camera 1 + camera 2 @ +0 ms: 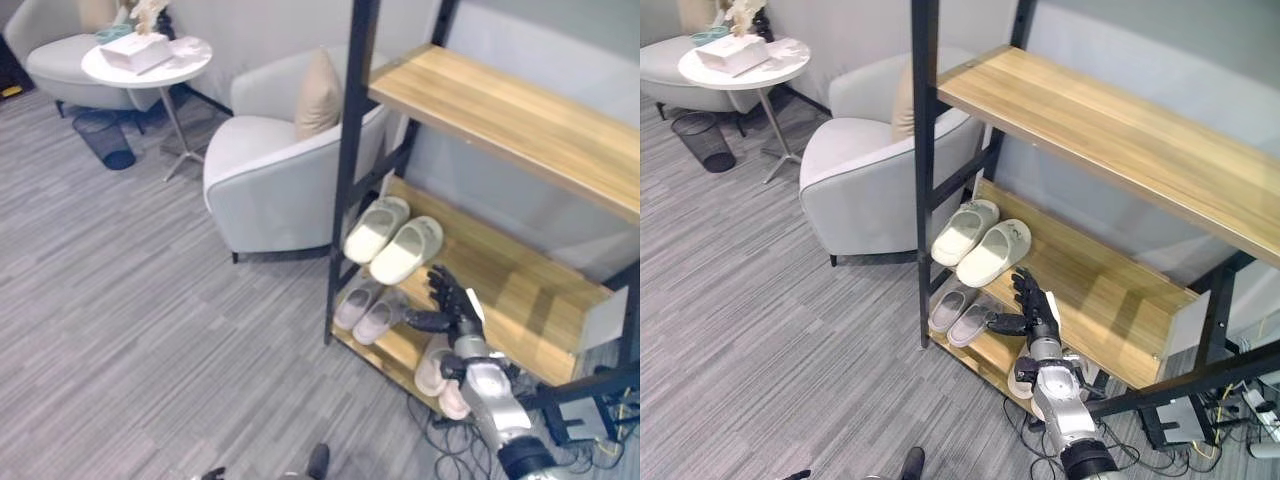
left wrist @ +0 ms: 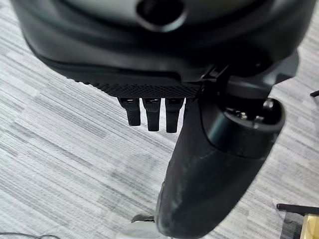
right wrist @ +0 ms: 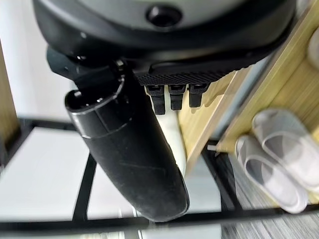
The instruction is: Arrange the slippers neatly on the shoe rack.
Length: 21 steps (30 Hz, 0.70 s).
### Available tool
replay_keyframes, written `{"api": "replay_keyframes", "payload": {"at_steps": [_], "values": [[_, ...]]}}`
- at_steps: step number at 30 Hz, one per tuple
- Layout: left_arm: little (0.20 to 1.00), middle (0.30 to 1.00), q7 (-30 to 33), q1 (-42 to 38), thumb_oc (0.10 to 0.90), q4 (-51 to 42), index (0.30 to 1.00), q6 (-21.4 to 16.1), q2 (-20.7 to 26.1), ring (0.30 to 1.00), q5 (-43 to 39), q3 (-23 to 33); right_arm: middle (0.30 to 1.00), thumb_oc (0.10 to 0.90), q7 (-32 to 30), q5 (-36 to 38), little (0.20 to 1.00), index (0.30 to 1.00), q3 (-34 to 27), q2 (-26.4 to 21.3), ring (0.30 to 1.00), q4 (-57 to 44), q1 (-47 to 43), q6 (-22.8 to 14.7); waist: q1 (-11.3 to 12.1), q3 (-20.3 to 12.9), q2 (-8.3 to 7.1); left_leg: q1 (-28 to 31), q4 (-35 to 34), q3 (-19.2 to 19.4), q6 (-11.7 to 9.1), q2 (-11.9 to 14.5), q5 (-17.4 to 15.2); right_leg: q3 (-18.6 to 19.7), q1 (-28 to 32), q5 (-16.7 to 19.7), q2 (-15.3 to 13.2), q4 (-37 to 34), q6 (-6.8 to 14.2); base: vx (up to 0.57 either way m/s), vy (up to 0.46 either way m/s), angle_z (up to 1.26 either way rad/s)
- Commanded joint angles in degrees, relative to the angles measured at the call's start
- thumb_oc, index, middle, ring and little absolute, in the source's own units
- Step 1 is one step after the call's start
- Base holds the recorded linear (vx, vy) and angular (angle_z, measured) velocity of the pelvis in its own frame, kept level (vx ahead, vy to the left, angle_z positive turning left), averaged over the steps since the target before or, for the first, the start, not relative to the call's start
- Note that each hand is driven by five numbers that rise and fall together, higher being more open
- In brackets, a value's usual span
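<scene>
The right hand (image 1: 452, 300) hovers with fingers spread, holding nothing, at the shoe rack (image 1: 520, 290), just beside the cream slippers (image 1: 394, 240) on its middle shelf. Grey slippers (image 1: 366, 310) and pink slippers (image 1: 437, 375) sit below. Placing looks finished; next, withdraw without nudging them.

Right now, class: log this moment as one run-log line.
right hand: open, by rack | cream slippers: middle shelf | grey slippers: bottom shelf | left hand: open, idle

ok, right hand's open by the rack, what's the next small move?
Probably lower the right hand to the pink slippers on the bottom shelf: they sit skewed at its front edge, while the cream pair and grey pair already lie side by side.
</scene>
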Motion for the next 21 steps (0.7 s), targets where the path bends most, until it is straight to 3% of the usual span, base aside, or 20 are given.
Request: {"api": "replay_keyframes", "payload": {"at_steps": [1,6,9,13,21], "values": [[0.900,0.900,-1.5,-2.8,0.800,3.9,0.900,-1.0,-0.6,0.900,0.5,1.0,0.900,0.800,4.3,-0.7,0.900,0.900,-2.2,-4.0,0.900,-7.6,-0.3,-4.3,-1.1,-1.8,1.51,4.5,1.5,2.3,-1.4,-0.6,-8.9,2.8,-0.5,4.9,-1.9,5.6,3.7,-0.04,-0.031,-0.18],[0.900,0.900,-4.3,-3.1,0.800,3.1,0.900,-1.2,-1.4,0.900,-0.4,1.7,0.900,0.800,8.2,-7.6,0.900,0.900,-2.4,-6.6,0.900,-7.0,8.9,-2.1,-3.3,-2.7,2.74,6.5,1.2,3.7,-1.4,-0.9,-9.5,4.1,-0.5,4.9,-2.3,7.1,3.7,-0.01,-0.044,-0.30],[0.900,0.900,-5.6,-3.8,0.800,1.9,0.900,-1.5,-1.3,0.900,-2.1,0.9,0.900,0.800,8.8,-2.5,0.900,0.900,-5.3,-5.5,0.900,-2.3,10.8,-1.3,-4.8,-3.2,3.62,7.2,1.4,4.6,-1.5,-0.8,-9.9,5.0,-0.5,4.8,-2.3,7.3,3.7,0.00,-0.048,-0.21],[0.900,0.900,-6.9,-3.9,0.800,1.1,0.900,-2.0,-2.0,0.900,-1.5,-1.3,0.900,0.800,10.7,-5.6,0.900,0.900,-4.7,-8.2,0.900,3.7,13.0,0.8,-6.1,-3.6,4.23,8.2,1.4,5.8,-1.7,-0.5,-10.4,6.1,-0.1,4.2,-1.9,6.7,3.7,-0.01,-0.063,-0.33],[0.900,0.900,-7.1,-4.6,0.800,2.6,0.900,-0.9,-2.7,0.900,-0.1,-4.2,0.900,0.800,5.4,-8.1,0.900,0.900,-5.7,-4.4,0.900,34.3,8.5,4.3,-7.0,-3.8,4.54,8.9,1.9,7.4,-1.8,0.2,-11.0,7.6,0.0,1.7,-0.9,6.2,3.1,0.00,-0.059,-0.17]]}}
